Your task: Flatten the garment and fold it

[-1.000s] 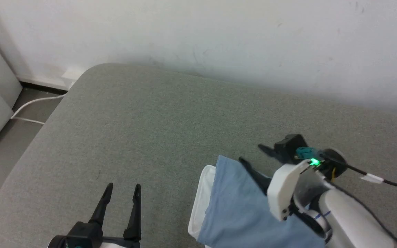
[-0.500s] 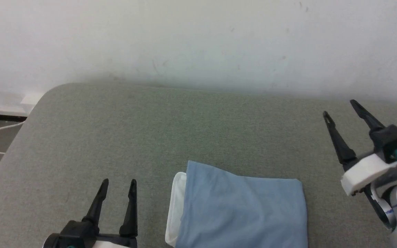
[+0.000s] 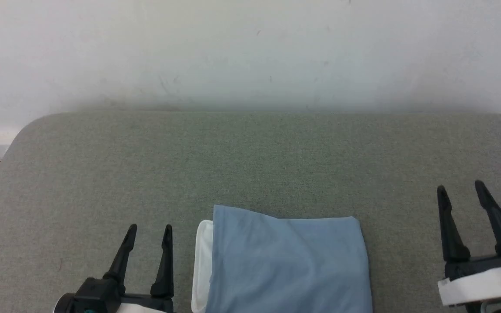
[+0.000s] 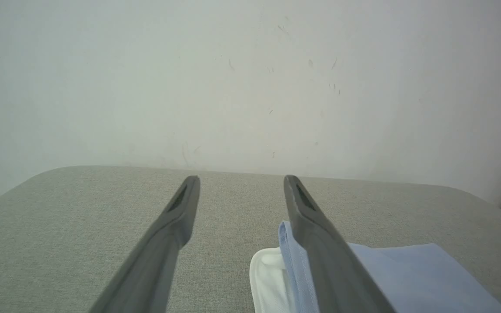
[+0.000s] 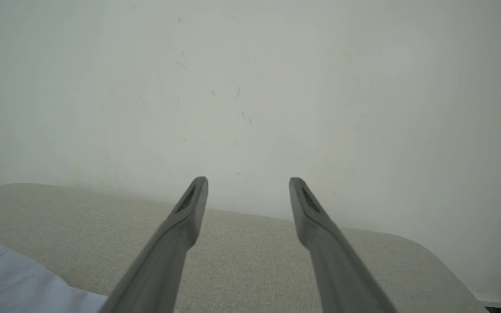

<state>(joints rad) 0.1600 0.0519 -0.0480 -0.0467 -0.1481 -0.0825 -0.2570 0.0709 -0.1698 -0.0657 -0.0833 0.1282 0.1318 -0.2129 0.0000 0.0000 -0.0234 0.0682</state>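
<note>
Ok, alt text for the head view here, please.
A folded light blue shirt with the edge of a white tray showing from under it lies on a grey-green padded surface before a white wall. The open left hand and open right hand flank it, touching nothing.

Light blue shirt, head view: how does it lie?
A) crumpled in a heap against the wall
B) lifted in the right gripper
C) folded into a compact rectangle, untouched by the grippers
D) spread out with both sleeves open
C: the light blue shirt lies as a neat rectangle on the grey fabric surface, with the left gripper and the right gripper open on either side, clear of it.
</note>
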